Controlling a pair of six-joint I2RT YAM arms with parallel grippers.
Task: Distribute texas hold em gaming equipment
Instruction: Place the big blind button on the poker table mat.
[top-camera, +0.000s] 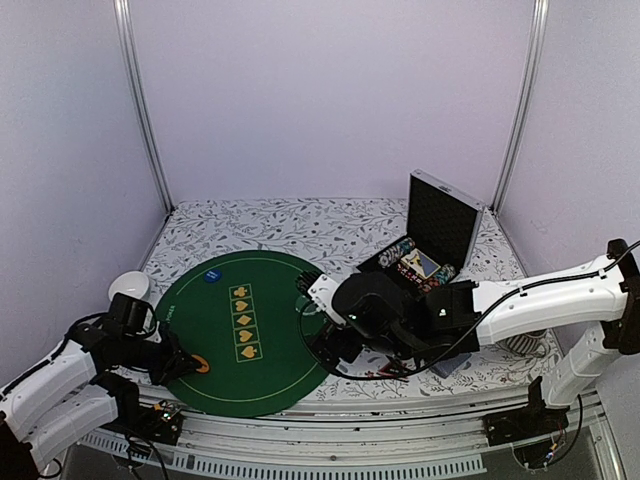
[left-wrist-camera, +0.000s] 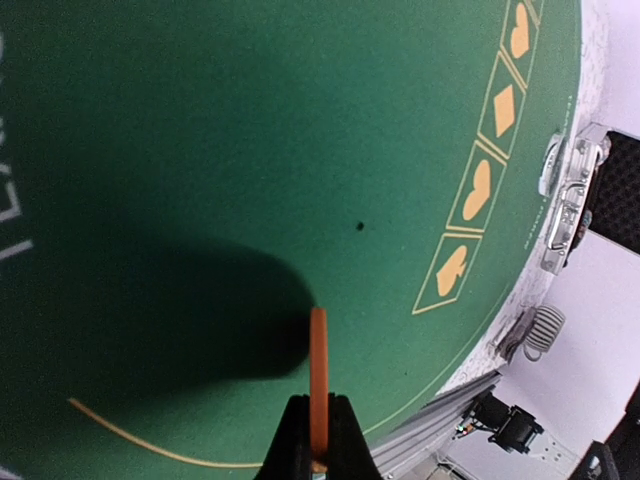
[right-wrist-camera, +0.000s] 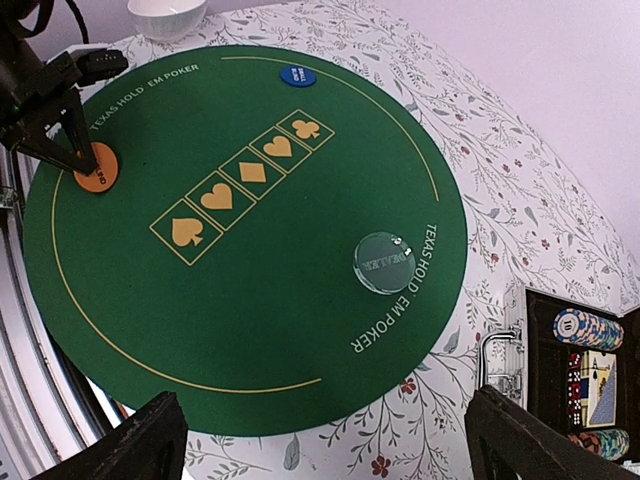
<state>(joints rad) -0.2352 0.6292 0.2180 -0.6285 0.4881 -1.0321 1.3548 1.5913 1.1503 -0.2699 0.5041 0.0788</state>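
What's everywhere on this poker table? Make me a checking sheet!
Surface: round green mat on flowery cloth.
Job's things: orange disc in left pincer; clear disc and blue disc on mat; chips and cards in open case.
Clutter: white bowl beside mat.
Pincers: left pincer shut on orange disc; right pincer open, empty.
Cables: black cable along right arm.
Surroundings: plain lilac walls.
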